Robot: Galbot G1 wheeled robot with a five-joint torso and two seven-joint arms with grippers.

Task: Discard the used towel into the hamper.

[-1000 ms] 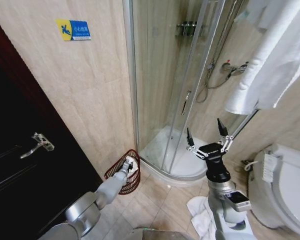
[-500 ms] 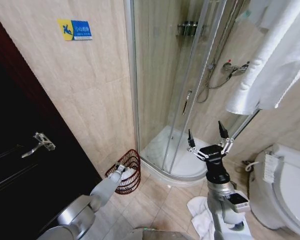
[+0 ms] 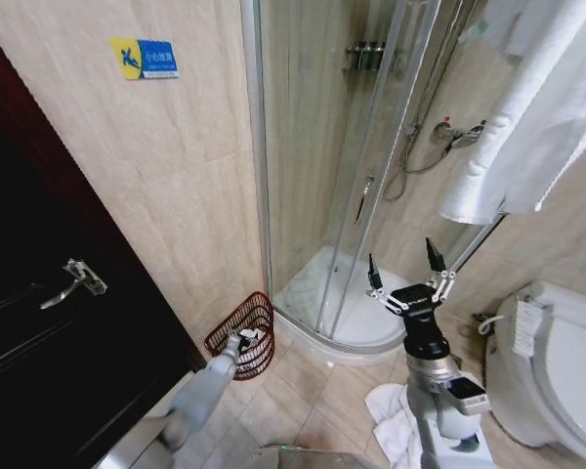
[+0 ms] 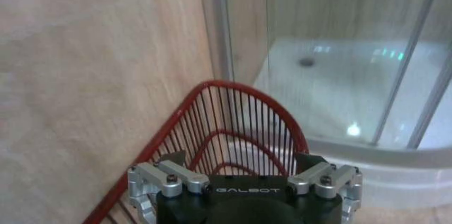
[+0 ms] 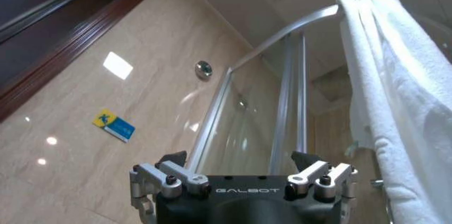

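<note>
A tiled bathroom is being viewed from the robot's head. A small dark reddish-brown wire hamper (image 3: 244, 332), half-round with a wider rim, is standing on the floor against the beige tiled wall (image 3: 166, 166), just beside the curved white base of the glass shower enclosure (image 3: 342, 195). Something white is lying inside it, likely the used towel (image 3: 257, 339), though it is too small to be told for certain. The left gripper (image 3: 236, 342) is being held at the near rim of the hamper, with its arm reaching down from the lower left; in the left wrist view its jaws are seen spread apart and empty, above the ribs of the basket (image 4: 233, 128). The right gripper (image 3: 405, 277) is being held raised before the shower, its two dark fingers parted with nothing between them. A white cloth (image 3: 389, 420) is lying crumpled on the floor behind the right arm, and large white towels (image 3: 537, 117) are hanging on a rail at the upper right, near a white toilet (image 3: 557, 362).

As a judgement, the light wire basket could be caught and tipped or dragged by the left fingers if the arm is being drawn back too low across the rim.

Compared with a second ago, the left arm is being pulled back toward the robot: the gripper is sitting nearer, at the rim rather than over the basket. The right arm is staying almost unmoved.
</note>
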